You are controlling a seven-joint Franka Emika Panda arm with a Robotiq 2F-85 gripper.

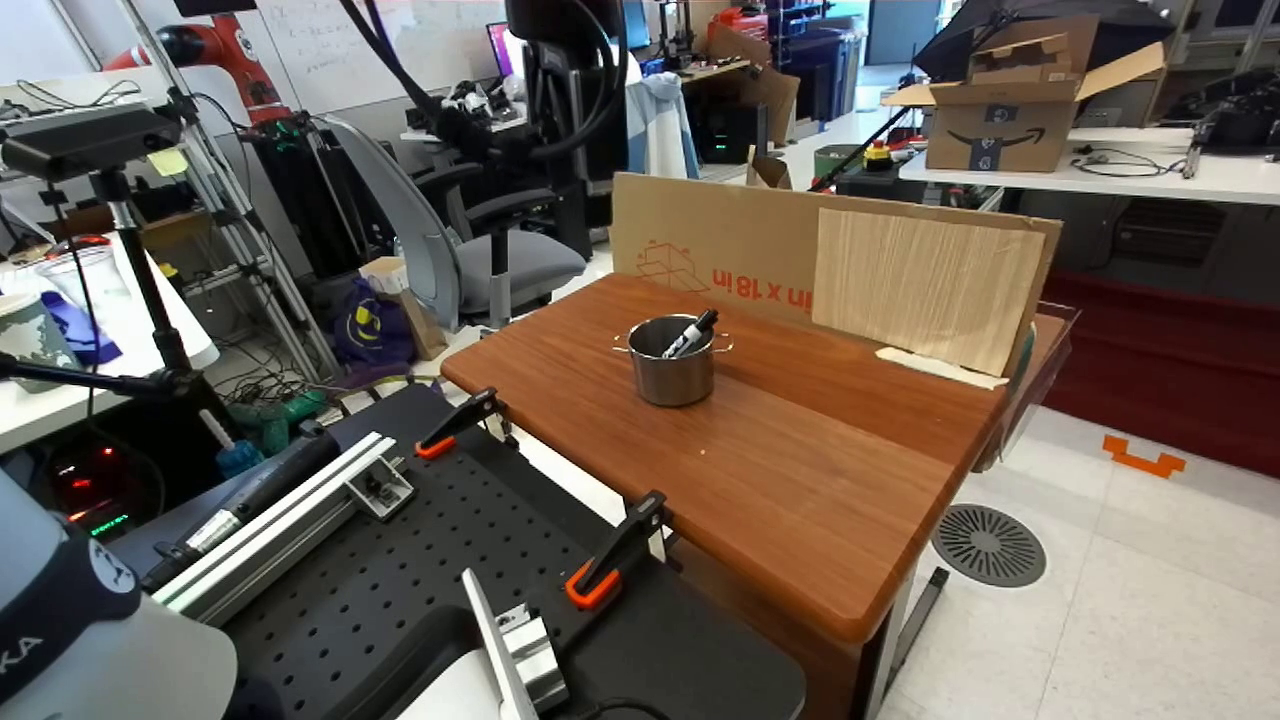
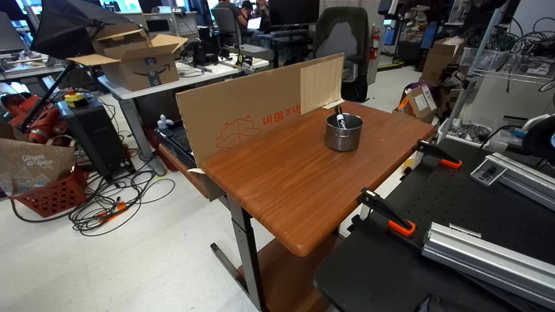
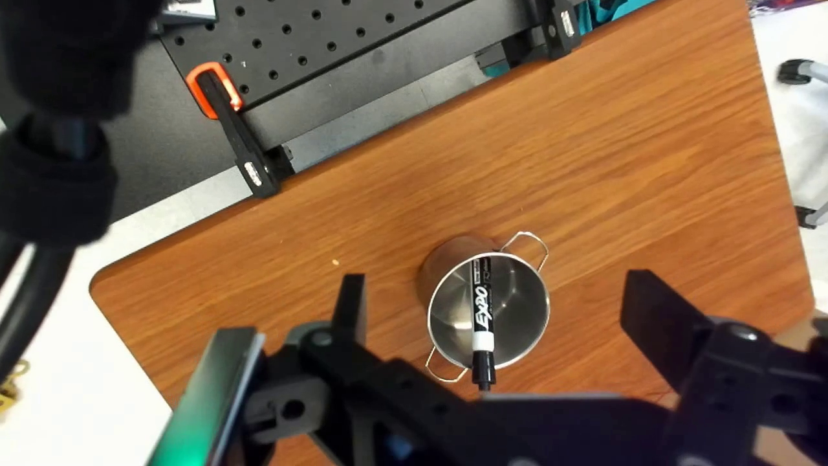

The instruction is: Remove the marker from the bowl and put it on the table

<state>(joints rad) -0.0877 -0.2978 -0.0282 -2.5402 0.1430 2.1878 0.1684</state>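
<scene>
In the wrist view the gripper (image 3: 495, 278) hangs over the table (image 3: 582, 162) with its two fingers (image 3: 653, 317) spread wide; the bowl (image 3: 524, 310) shows between them, lower down and touching neither; the marker (image 3: 482, 310) lies tilted in the bowl, its EXPO lettering facing up to the gripper, its black cap (image 3: 483, 369) jutting past the rim towards the gripper's body; ahead of the fingertips, beyond the bowl, run the table's edge, two black clamps (image 3: 234, 126) and the perforated bench (image 3: 275, 52); in an exterior view the bowl under the gripper stands upright on the table, and a cardboard sheet (image 1: 720, 240) stands along the edge across from the bench, a wood-grained panel (image 1: 930, 290) against its face; a dark cabled shape (image 1: 562, 22) hangs at the top, too unclear for me to tell whether it is part of the gripper; in an exterior view the marker leans on the bowl's rim, its cap above it, up towards the gripper; metal rails (image 2: 490, 260) lie on the bench, and an open cardboard box (image 2: 149, 71) sits beyond the sheet, well apart from the gripper.
</scene>
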